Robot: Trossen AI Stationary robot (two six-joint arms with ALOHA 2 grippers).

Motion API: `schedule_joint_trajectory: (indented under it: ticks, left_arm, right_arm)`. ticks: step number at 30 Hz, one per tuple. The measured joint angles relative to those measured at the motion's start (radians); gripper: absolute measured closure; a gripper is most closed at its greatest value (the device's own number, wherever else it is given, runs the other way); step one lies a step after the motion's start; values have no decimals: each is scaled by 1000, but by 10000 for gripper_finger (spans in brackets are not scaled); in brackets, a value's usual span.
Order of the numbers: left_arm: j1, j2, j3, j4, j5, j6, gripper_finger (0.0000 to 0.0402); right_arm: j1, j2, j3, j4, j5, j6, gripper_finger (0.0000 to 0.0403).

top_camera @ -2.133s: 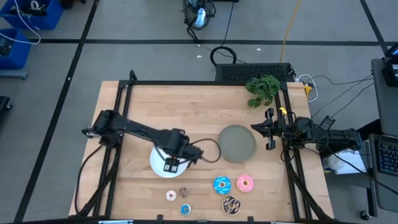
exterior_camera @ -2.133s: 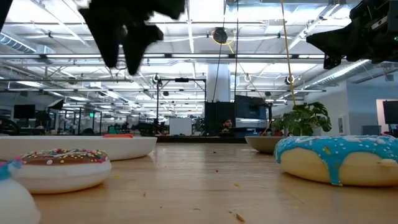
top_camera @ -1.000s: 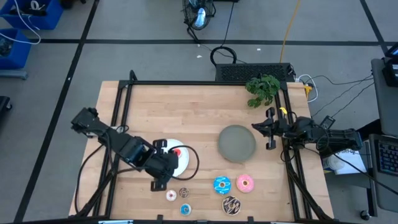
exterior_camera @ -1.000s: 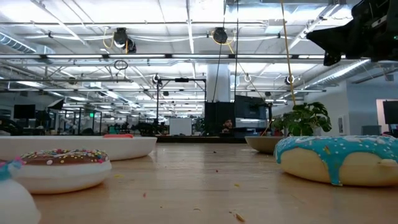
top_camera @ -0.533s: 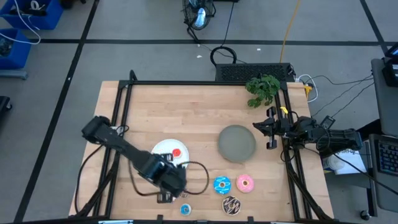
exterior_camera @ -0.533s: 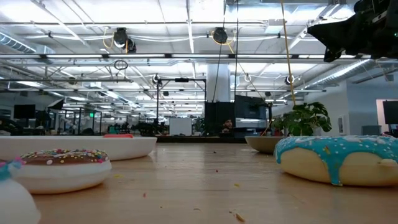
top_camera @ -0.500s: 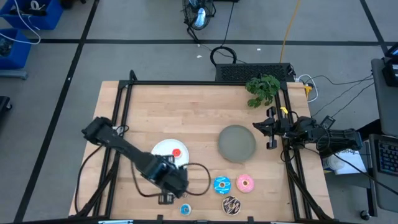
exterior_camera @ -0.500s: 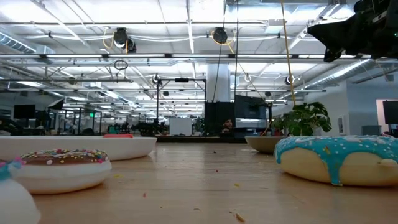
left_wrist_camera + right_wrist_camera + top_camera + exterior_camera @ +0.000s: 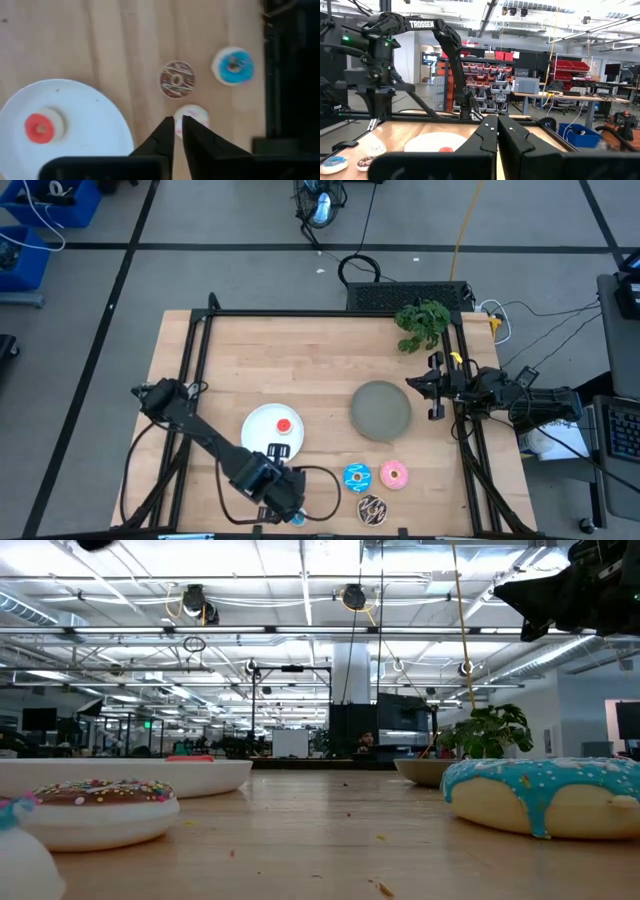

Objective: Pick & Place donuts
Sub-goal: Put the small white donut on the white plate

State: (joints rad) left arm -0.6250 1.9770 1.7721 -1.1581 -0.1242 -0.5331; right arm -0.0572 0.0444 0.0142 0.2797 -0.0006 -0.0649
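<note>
A pale wooden tabletop (image 9: 300, 360) in a black frame stands on a gray floor (image 9: 230, 275) crossed by dark lines. A leafy green plant (image 9: 422, 323) sits at one corner, a blue bin (image 9: 20, 260) off to the side. Beyond lies an open hall with ceiling lights (image 9: 300, 565), red storage shelves (image 9: 487, 67) and desks (image 9: 555, 95).

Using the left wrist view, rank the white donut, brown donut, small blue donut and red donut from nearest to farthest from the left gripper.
1. White donut: right at the tips of the left gripper.
2. Brown donut: just beyond the white one.
3. Small blue donut: off to the side by the dark frame.
4. Red donut: on the white plate, opposite side.
</note>
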Motion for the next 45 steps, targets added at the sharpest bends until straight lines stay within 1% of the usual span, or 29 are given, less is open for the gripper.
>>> schedule_joint_trajectory:
  ticks: [2, 4, 7, 13, 16, 18, 23, 28, 32, 36, 39, 45]
  left_arm:
    - [0, 0, 0, -8, 11, -21, 330]
    - [-6, 0, 0, -10, 61, -20, 305]
    - [-26, 0, -5, 5, 106, -14, 255]
    - [-58, 9, -6, 30, 52, -29, 152]
    - [-81, 20, -8, 37, 19, -26, 117]
    - [-86, 34, -8, 41, 20, -35, 101]
    - [-82, 84, -10, 33, 30, -59, 81]
    - [-82, 133, -11, 33, 65, 45, 80]
    - [-80, 165, -10, 35, 84, 91, 80]
    - [-71, 195, -11, 34, 92, 101, 80]
    - [-61, 220, -11, 35, 124, 105, 80]
    - [-47, 246, -11, 13, 151, 108, 80]
  right_arm:
    - [0, 0, 0, -2, 0, 0, 403]
    - [0, 0, 0, -5, 0, 0, 403]
    - [0, 0, 0, -13, -1, 0, 403]
    - [0, 0, 0, -21, -1, 1, 403]
    - [0, 0, 0, -21, -1, 1, 403]
    - [0, 0, 0, -20, -1, 1, 403]
    - [0, 2, 0, -22, -1, 1, 403]
    - [0, 5, 0, -22, -1, 1, 403]
    - [0, 5, 0, -22, -1, 1, 403]
    - [0, 5, 0, -22, -1, 1, 403]
    - [0, 5, 0, -22, -1, 1, 403]
    - [0, 5, 0, -22, -1, 1, 403]
